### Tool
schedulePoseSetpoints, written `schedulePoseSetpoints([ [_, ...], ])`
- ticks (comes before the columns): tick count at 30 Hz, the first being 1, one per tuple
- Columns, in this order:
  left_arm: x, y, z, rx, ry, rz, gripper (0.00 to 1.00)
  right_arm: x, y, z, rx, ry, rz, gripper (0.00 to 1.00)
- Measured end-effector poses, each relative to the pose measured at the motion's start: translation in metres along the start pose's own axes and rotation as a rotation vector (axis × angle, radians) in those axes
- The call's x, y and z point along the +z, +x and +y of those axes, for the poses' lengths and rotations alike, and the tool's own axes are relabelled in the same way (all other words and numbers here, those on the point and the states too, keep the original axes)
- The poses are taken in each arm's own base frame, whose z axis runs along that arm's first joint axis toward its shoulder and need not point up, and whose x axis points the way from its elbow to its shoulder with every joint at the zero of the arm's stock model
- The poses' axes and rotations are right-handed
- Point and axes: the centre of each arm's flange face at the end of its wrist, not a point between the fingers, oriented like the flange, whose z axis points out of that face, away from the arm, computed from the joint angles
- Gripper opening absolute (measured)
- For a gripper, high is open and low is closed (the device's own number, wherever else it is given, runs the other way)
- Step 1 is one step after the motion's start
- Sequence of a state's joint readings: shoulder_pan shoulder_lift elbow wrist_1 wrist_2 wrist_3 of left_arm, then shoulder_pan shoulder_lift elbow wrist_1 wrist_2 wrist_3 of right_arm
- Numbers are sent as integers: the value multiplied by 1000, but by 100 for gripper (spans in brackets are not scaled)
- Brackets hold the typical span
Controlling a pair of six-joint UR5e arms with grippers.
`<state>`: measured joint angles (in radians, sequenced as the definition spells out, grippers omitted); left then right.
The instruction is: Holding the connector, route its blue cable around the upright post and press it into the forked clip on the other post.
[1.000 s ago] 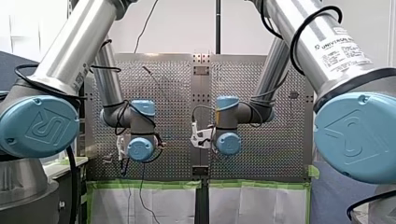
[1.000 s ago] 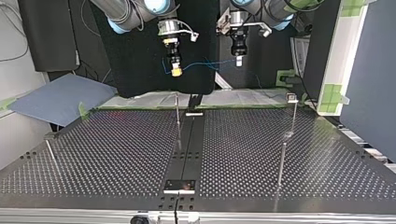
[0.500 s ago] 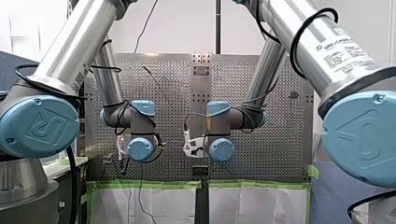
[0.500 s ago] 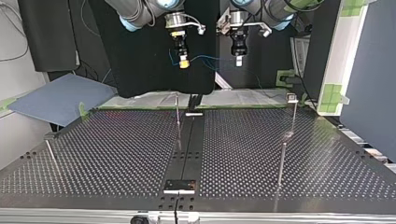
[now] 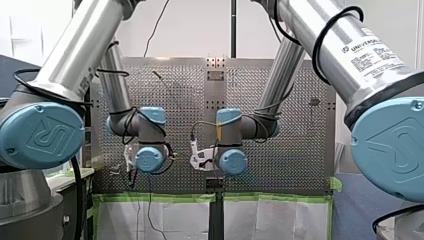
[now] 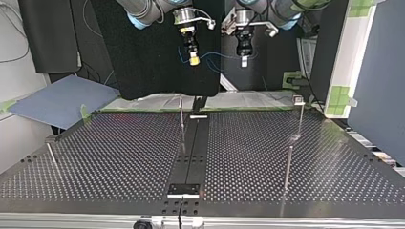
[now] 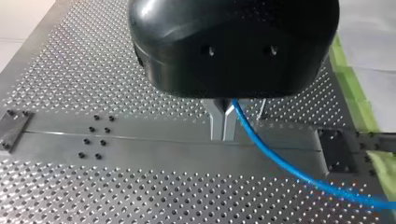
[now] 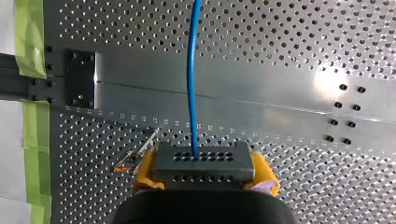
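Observation:
In the right wrist view my right gripper [image 8: 204, 173] is shut on a grey perforated connector [image 8: 204, 160], squeezed between yellow pads [image 8: 144, 171]. A blue cable [image 8: 191, 74] runs straight ahead from it over the table. My left gripper [image 7: 223, 132] has its metal fingers shut on that blue cable [image 7: 289, 169], which trails away to one side. In the top view both grippers hang high behind the table's far edge, my right gripper [image 6: 193, 59] close beside my left gripper [image 6: 244, 60], with the cable [image 6: 213, 55] sagging between them. The thin upright post [image 6: 181, 114] and the clip post [image 6: 299, 112] stand below them.
A further thin post [image 6: 288, 164] stands at the top view's right and a short leaning one [image 6: 52, 156] at its left. The perforated table [image 6: 119, 162] has a smooth centre rail [image 6: 193, 143]. Green tape [image 8: 30, 42] marks the table's edge.
My right arm has swung sideways toward my left arm, rightward and slightly up in the top view, and the cable between them hangs slacker. My left arm has stayed in place.

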<state>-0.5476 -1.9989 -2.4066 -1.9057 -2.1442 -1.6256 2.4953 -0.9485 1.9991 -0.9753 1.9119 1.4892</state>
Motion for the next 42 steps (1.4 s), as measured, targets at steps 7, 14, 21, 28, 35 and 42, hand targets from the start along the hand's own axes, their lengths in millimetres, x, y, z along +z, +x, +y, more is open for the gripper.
schedulePoseSetpoints([
  [7, -10, -12, 5, -23, 9, 17, 0, 13, 27, 0, 54, -34, 36, 2],
  [14, -9, -30, 5, -63, 9, -4, 0, 15, 58, 9, 124, -49, 54, 2],
  [21, 0, -58, 4, -99, -3, -70, 0, 18, 90, 15, 167, -58, 111, 2],
  [28, 17, -87, 2, -133, -29, -127, 0, 24, 132, 19, 189, -57, 170, 2],
  [35, 36, -123, 2, -167, -54, -175, 0, 29, 178, 26, 201, -46, 216, 2],
  [42, 47, -153, 7, -198, -84, -218, 0, 29, 225, 36, 209, -37, 259, 2],
])
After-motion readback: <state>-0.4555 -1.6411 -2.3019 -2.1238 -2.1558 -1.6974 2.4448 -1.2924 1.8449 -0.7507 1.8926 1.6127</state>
